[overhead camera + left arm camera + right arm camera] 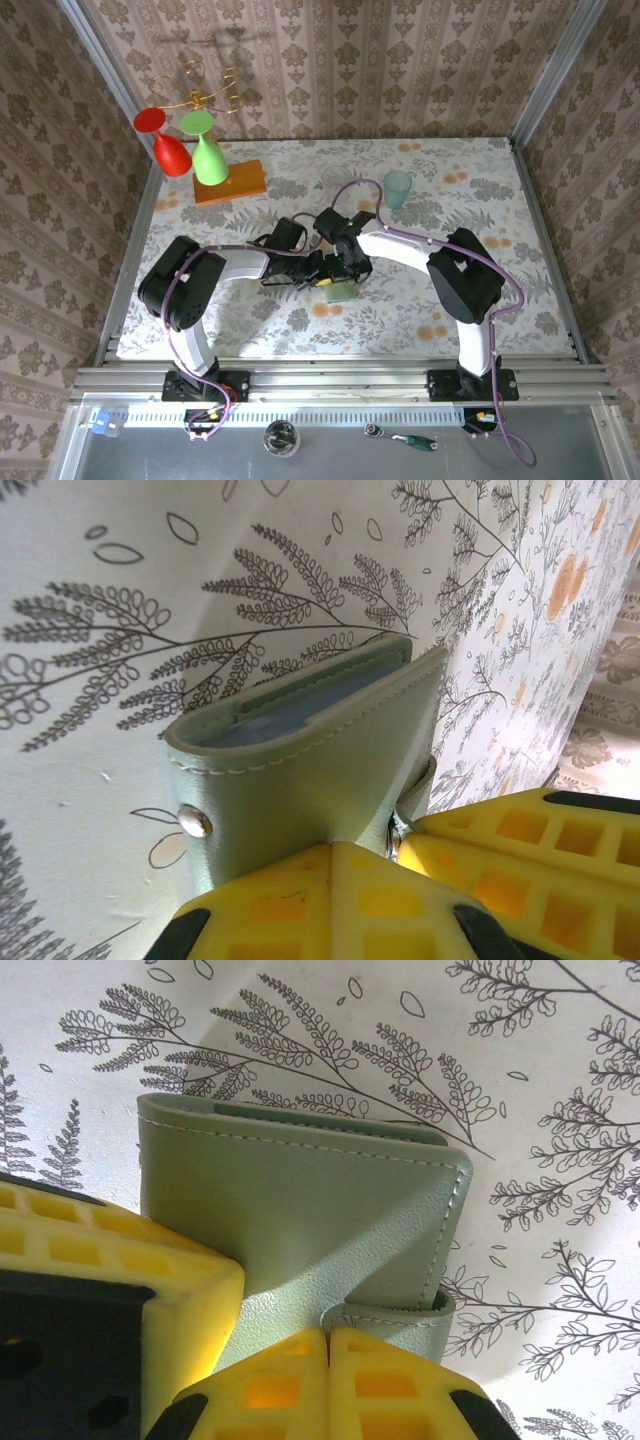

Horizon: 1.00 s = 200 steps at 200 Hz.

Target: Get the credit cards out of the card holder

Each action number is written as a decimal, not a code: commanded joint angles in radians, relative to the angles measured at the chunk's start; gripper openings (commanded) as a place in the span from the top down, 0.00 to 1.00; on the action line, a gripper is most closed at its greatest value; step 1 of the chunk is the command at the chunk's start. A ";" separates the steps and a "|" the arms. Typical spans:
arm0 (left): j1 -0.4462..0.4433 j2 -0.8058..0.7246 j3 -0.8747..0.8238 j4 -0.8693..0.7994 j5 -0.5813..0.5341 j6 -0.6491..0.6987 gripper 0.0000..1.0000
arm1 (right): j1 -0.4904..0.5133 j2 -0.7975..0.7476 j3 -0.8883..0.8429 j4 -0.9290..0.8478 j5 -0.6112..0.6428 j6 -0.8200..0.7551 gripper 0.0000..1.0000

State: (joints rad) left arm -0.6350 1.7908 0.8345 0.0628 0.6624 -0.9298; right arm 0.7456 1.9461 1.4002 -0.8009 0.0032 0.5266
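Observation:
The card holder [341,292] lies folded on the flowered tablecloth at the table's middle, with both grippers meeting over it. It is a pale grey-green wallet [320,760] with white stitching and a metal snap [193,820]. My left gripper [335,845] is shut on its far edge. My right gripper [328,1332] is shut on the small closing strap [395,1315] at the holder's [300,1210] corner. A blue-grey edge [290,708] shows between the panels; the credit cards are otherwise hidden inside. The left fingers [100,1260] press in beside the right ones.
A pale teal cup [398,187] stands behind the right arm. At the back left, an orange wooden block [230,182] carries a red glass [165,145] and a green glass [207,150]. Patterned walls close in three sides of the table.

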 commanded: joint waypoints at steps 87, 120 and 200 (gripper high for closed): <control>0.013 0.134 -0.051 -0.210 -0.128 0.045 1.00 | 0.011 0.020 0.018 -0.192 0.285 -0.019 1.00; 0.015 0.133 -0.052 -0.224 -0.141 0.054 1.00 | 0.014 -0.002 0.012 -0.196 0.320 -0.013 1.00; 0.015 0.136 -0.049 -0.229 -0.149 0.060 1.00 | 0.036 -0.019 0.022 -0.208 0.381 -0.011 1.00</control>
State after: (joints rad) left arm -0.6270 1.8317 0.8536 0.0750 0.7151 -0.9028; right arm 0.8032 1.9572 1.4235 -0.8562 0.1875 0.5198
